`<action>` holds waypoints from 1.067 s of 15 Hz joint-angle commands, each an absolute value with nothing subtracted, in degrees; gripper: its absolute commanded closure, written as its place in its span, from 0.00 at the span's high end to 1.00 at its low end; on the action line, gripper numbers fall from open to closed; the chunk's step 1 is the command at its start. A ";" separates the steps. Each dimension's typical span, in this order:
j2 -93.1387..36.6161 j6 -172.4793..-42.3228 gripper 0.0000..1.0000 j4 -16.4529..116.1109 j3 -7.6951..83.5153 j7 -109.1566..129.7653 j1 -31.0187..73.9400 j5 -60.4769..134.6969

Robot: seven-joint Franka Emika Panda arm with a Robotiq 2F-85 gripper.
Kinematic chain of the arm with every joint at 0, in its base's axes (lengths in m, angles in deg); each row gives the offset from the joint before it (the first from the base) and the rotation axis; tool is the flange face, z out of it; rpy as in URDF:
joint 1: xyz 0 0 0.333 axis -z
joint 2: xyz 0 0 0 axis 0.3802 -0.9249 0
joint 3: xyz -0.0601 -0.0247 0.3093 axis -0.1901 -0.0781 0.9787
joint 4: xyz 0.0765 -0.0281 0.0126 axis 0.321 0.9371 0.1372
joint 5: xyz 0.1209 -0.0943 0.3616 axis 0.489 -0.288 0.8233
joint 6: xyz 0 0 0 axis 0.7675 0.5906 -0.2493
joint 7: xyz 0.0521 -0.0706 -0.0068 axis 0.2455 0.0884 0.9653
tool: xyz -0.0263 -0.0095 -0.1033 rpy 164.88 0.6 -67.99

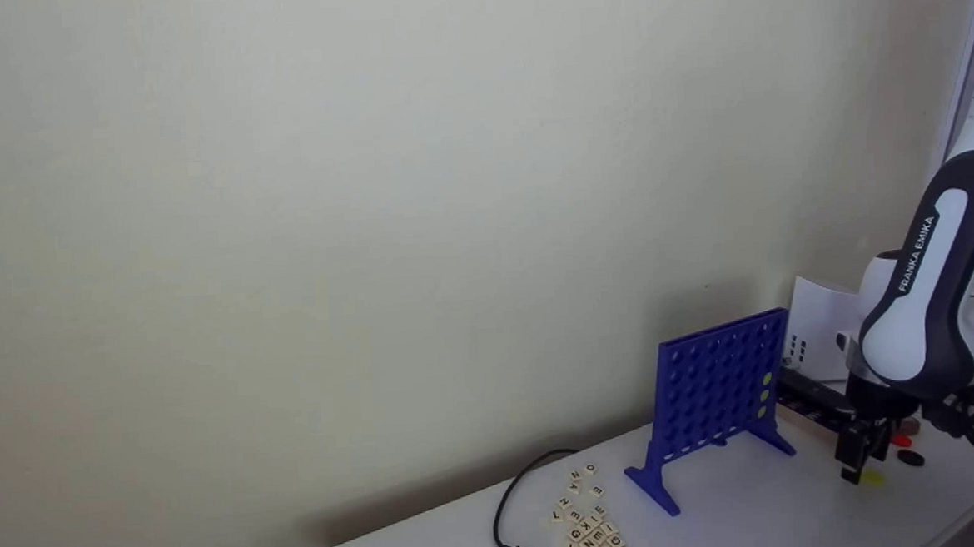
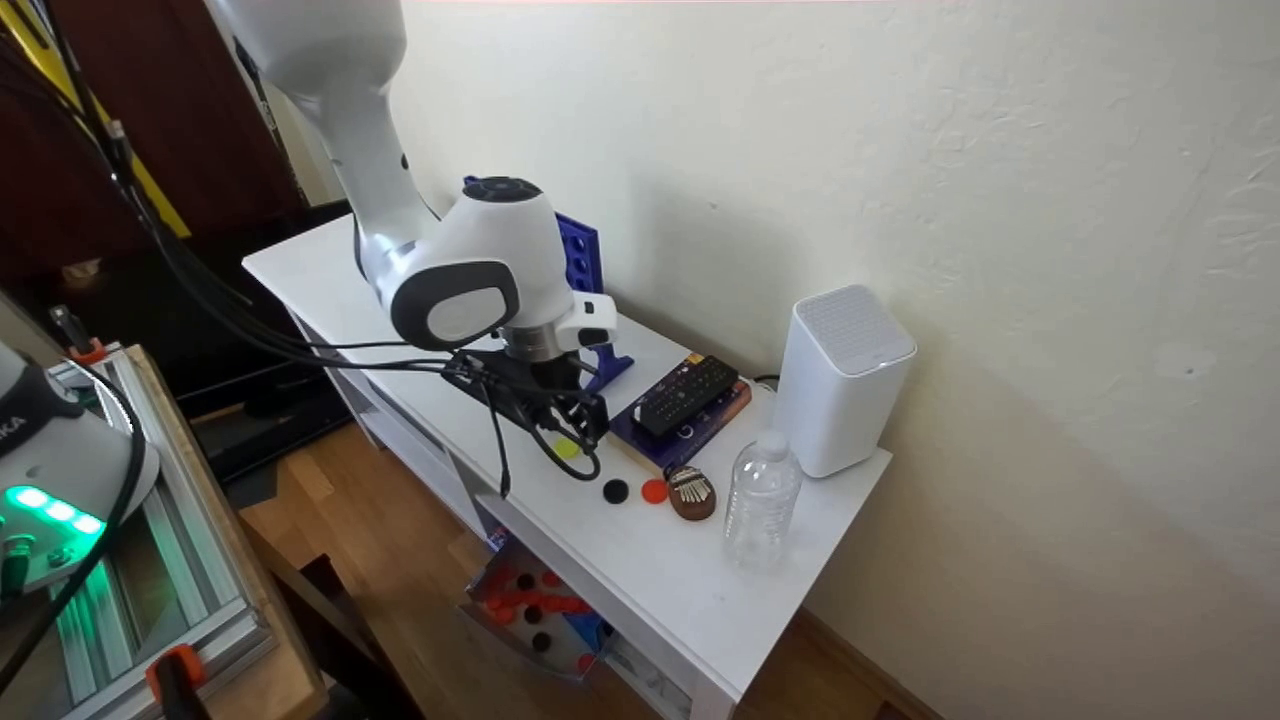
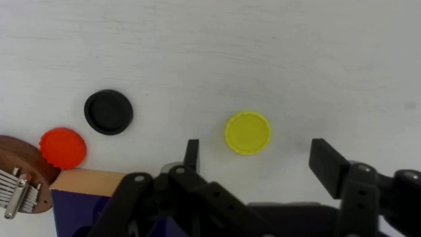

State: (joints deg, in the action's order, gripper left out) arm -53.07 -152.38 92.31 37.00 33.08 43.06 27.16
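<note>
My gripper [image 3: 255, 148] is open and empty, its two black fingers wide apart in the wrist view. A yellow disc [image 3: 248, 132] lies flat on the white table just beyond and between the fingertips, untouched. It also shows below the gripper in both exterior views [image 1: 873, 477] [image 2: 567, 447]. A black disc [image 3: 108, 112] and a red disc [image 3: 63, 148] lie to the left in the wrist view. The red disc is against a small brown thumb piano [image 3: 42, 197]. A blue upright grid frame [image 1: 714, 387] stands near the gripper, with three yellow discs in its end column.
A book [image 2: 690, 435] with a black remote [image 2: 686, 395] on it lies beside the gripper. A clear bottle [image 2: 762, 500] and a tall white box [image 2: 840, 390] stand at the table's end. Letter tiles [image 1: 588, 531] and a black cable [image 1: 497, 506] lie beyond the frame.
</note>
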 commanded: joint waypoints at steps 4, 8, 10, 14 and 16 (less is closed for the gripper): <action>-54.45 -151.75 0.37 90.41 37.46 33.53 43.03 26.93; -54.81 -151.54 0.69 90.04 37.06 33.35 42.70 26.99; -54.88 -151.51 0.81 90.03 36.82 33.32 42.57 26.97; -55.19 -151.06 0.81 89.89 36.11 33.49 41.92 26.69; -55.35 -150.74 0.64 89.79 35.82 33.67 41.61 26.59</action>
State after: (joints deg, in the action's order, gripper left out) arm -54.53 -152.07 90.97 36.69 33.27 42.59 27.13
